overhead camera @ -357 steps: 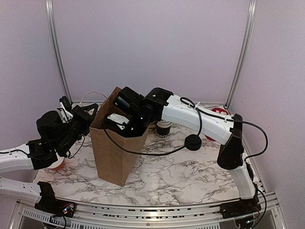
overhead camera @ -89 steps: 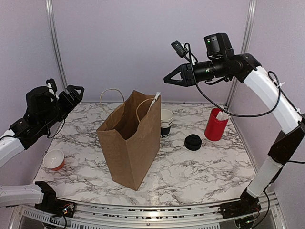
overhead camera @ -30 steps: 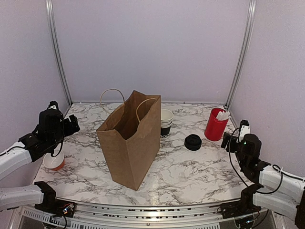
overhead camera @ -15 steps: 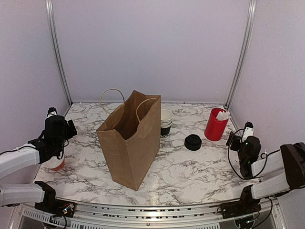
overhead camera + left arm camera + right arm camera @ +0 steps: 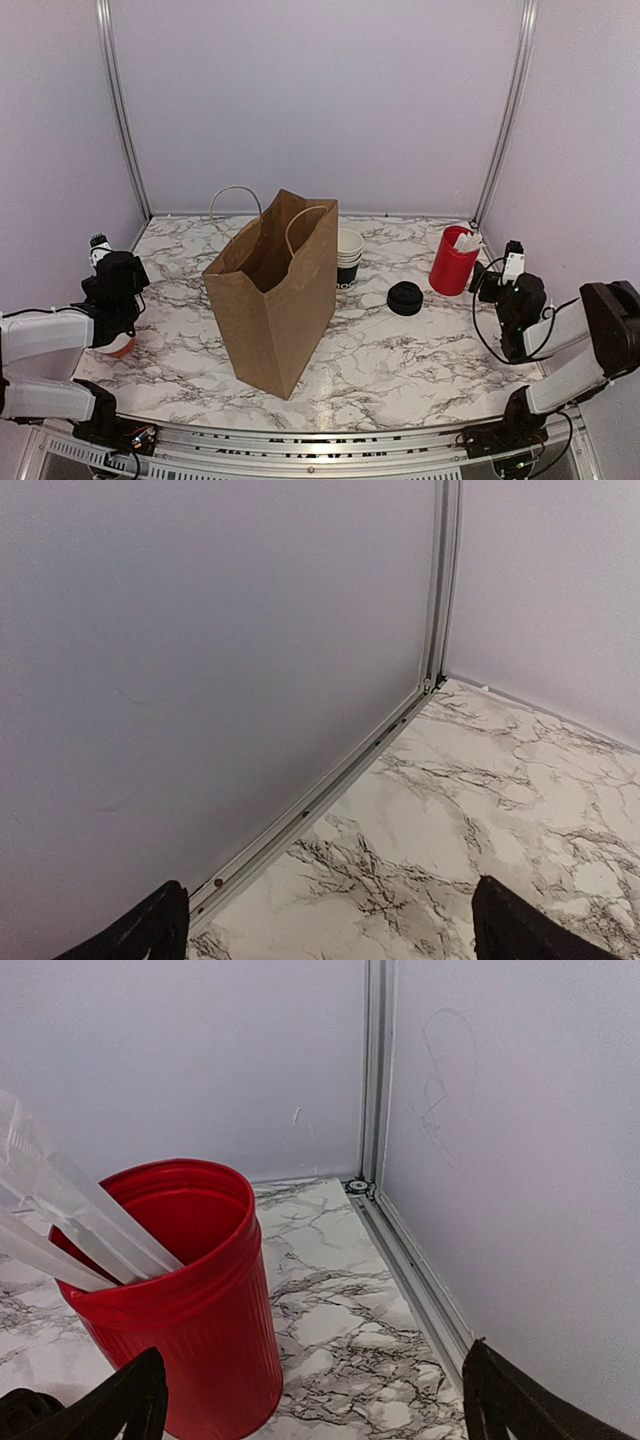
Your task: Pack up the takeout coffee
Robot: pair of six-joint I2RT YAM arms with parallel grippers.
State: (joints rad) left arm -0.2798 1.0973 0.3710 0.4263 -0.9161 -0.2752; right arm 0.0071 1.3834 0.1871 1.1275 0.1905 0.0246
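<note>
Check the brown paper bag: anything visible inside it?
The paper bag stands open. Through its mouth only bare brown inner wall shows. The bag's floor is covered by its front panel, so whether the takeout coffee sits in there cannot be seen.

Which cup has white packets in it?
The tall red cup at the right edge; the stacked black-and-white cups beside the bag show none.

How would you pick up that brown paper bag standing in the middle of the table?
Probably by a loop handle, coming straight down from above. The paper bag stands upright with its mouth open, and both thin handles arch clear above the rim, so one should be easy to pinch across. The flat paper sides look wide and would likely crumple.
</note>
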